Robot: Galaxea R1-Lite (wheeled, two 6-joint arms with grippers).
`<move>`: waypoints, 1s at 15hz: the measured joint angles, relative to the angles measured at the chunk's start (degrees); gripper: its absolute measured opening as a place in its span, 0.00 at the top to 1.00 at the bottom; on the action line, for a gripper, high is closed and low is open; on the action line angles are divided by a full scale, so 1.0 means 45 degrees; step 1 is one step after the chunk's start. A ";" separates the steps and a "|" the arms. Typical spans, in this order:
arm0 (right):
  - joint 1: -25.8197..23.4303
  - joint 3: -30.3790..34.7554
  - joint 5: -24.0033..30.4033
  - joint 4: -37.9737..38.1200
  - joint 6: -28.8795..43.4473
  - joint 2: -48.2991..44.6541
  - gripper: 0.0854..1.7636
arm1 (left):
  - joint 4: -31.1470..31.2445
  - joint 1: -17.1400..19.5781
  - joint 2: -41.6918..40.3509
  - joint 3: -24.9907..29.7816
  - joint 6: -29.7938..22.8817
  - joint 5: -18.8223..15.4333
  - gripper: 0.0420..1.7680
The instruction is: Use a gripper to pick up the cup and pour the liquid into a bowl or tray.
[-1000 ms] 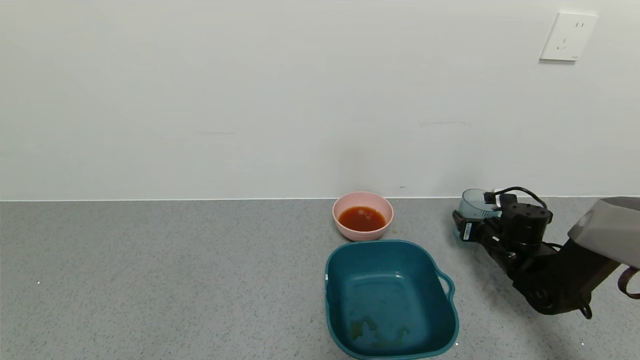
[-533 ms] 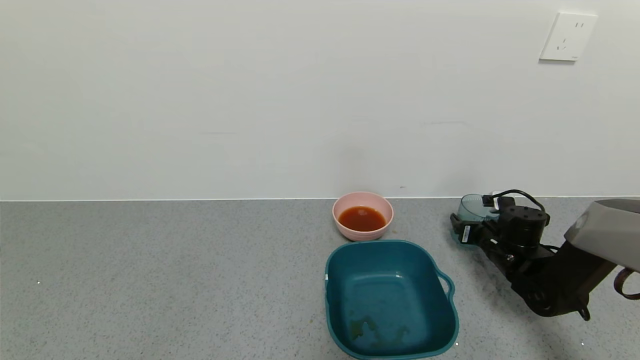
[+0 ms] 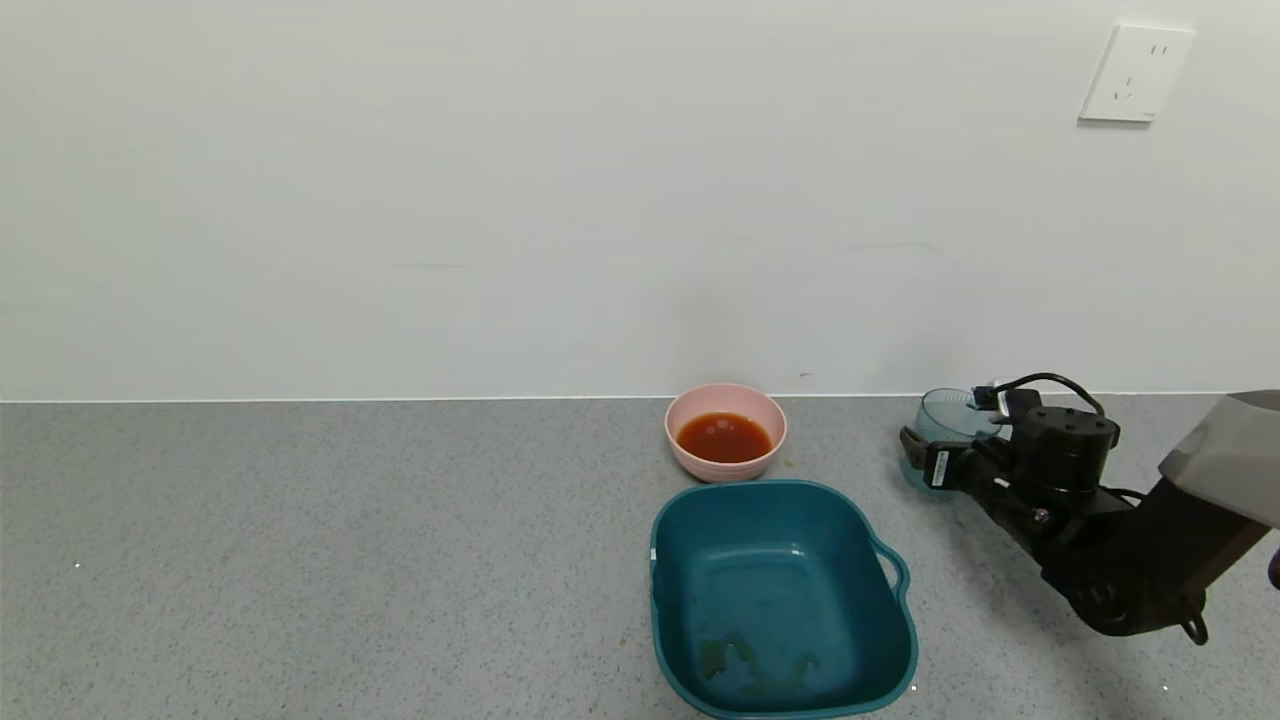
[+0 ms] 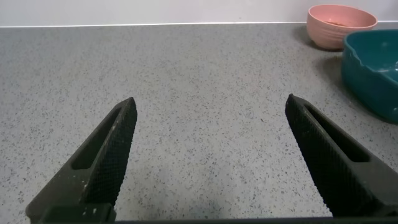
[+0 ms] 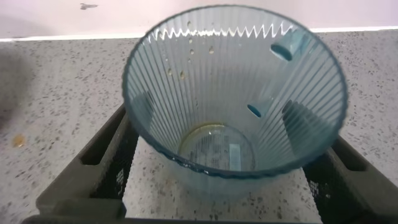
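Observation:
The ribbed pale blue-green cup [image 3: 946,414] stands upright on the grey counter at the right, near the wall. It is empty apart from a thin film on its bottom [image 5: 217,149]. My right gripper [image 3: 926,452] is around the cup, one finger on each side of it, jaws spread wide and open [image 5: 221,115]. The pink bowl [image 3: 726,462] sits left of the cup and holds the red-orange liquid [image 3: 724,437]. My left gripper [image 4: 208,115] is open and empty, well above bare counter, and is out of the head view.
A teal squarish tray [image 3: 900,640] with a handle sits in front of the pink bowl, with a faint smear on its bottom. The tray [image 4: 373,68] and bowl [image 4: 341,25] show in the left wrist view. A wall with a socket [image 3: 1136,73] backs the counter.
The cup went from slightly tilted and raised to upright on the counter. The right arm's wrist has shifted a little to the right. Bowl and tray have not moved.

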 joint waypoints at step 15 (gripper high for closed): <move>-0.0130 0.0845 0.1539 1.2047 0.0325 -0.9151 0.04 | 0.0000 0.0000 0.0005 0.0000 -0.0005 0.0005 0.03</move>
